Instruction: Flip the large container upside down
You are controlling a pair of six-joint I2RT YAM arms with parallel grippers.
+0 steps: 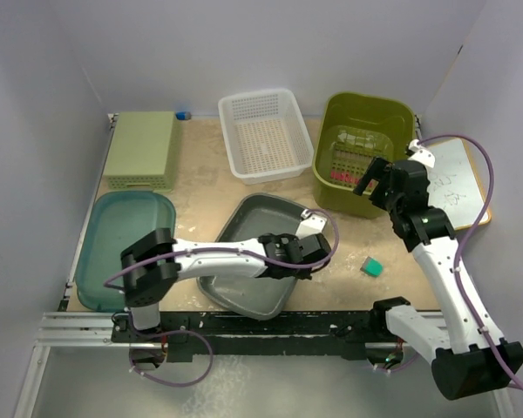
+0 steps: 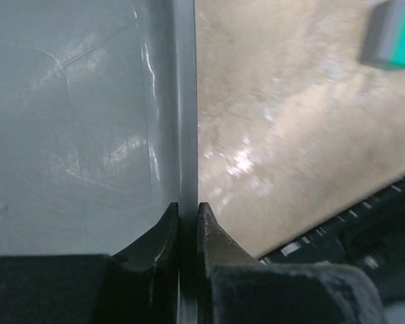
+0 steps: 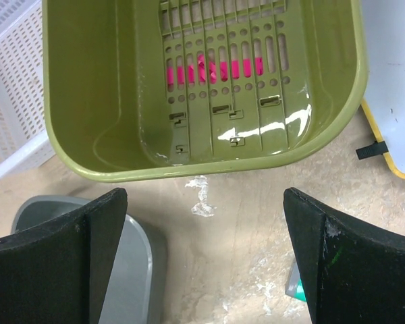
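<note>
Left end effector (image 2: 187, 210) is pinching the right-hand rim (image 2: 184, 135) of the large grey plastic tub (image 1: 257, 252). Its fingers (image 2: 158, 235) are pressed together with only the thin wall between them, one inside and one outside. Gripping the edge rather than the floor is giving a lever point: lifting that side should roll the tub over its opposite rim.

Tub is sitting mouth-up at the front centre of the bench (image 1: 200, 183), not yet turned. Flat teal plastic tray (image 1: 126, 248) is lying just beside it on the left, and the small teal block (image 1: 372, 266) is lying near it on the right. Left arm is reaching across the tub's open mouth to get to that rim, so it is working at a long stretch.

Right end effector (image 3: 202, 223) is hanging spread wide and holding nothing, above the front rim of the olive green plastic basket (image 3: 202, 88). Looks like it is parking clear of the swing, or waiting to steady the far side.

Judgement: grasp step is done, lift-and-rotate is next. Wall looks thin and glossy, so I'm expecting slip risk once weight comes onto the pinch. Rolling left is putting the tub's landing close to the teal tray. White perforated plastic basket (image 1: 263, 135) behind is sitting close to the tub.
</note>
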